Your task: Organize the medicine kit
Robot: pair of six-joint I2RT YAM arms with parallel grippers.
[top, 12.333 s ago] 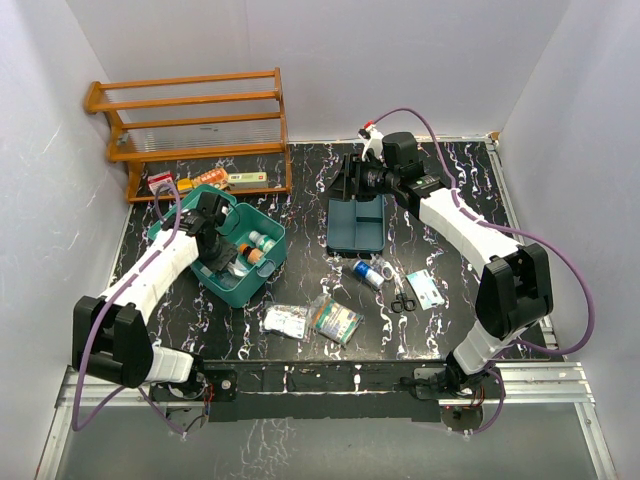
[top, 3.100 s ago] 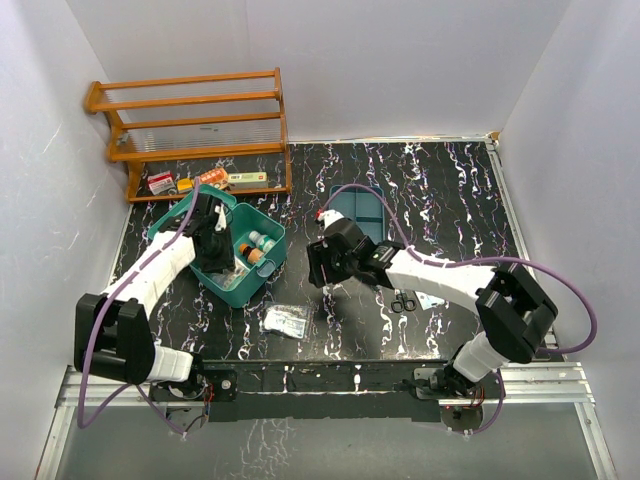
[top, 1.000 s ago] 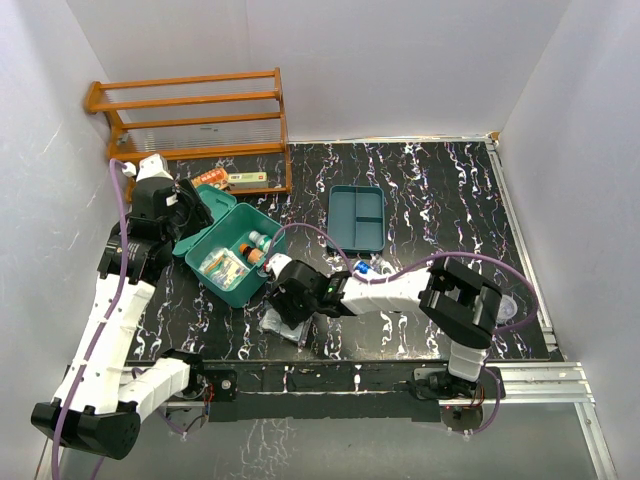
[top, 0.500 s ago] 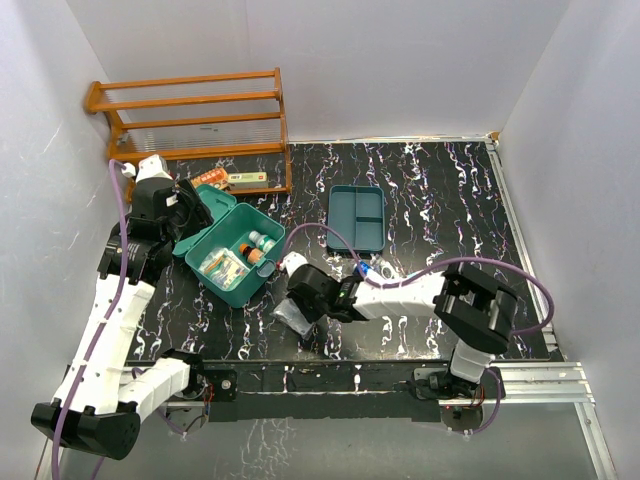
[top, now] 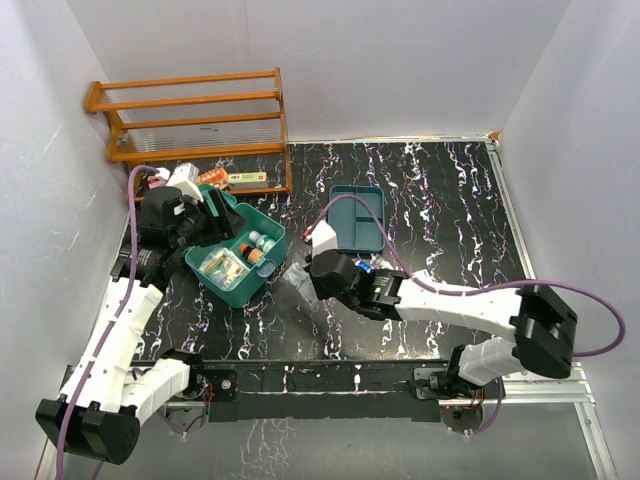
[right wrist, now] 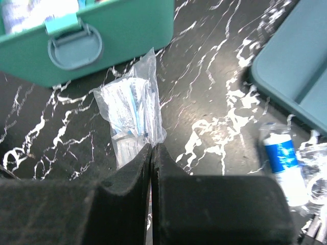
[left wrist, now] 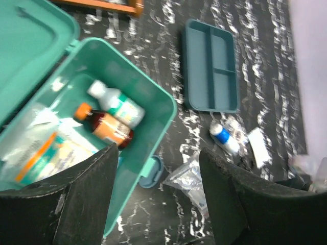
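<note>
medicine kit (top: 255, 285) is sitting left of centre on the black marbled table (top: 450, 220), lid flipped open toward the back left, just in front of the wooden rack (top: 190, 120). inside you can see a white bottle (left wrist: 116, 103), an amber bottle (left wrist: 106, 126) with an orange cap, and some flat packets (left wrist: 43, 155). left gripper (left wrist: 157, 158) hangs over the kit with its fingers spread wide and nothing between them. right gripper (right wrist: 152, 153) is pinched tight on the edge of a clear plastic bag (right wrist: 134, 109), right by the kit's front wall and its round latch (right wrist: 75, 47). can't tell if the bag is off the table or not. darker divided tray (top: 358, 218) is off to the right, well apart from the kit, and a small blue-labelled bottle (right wrist: 282, 162) lies near it.
</note>
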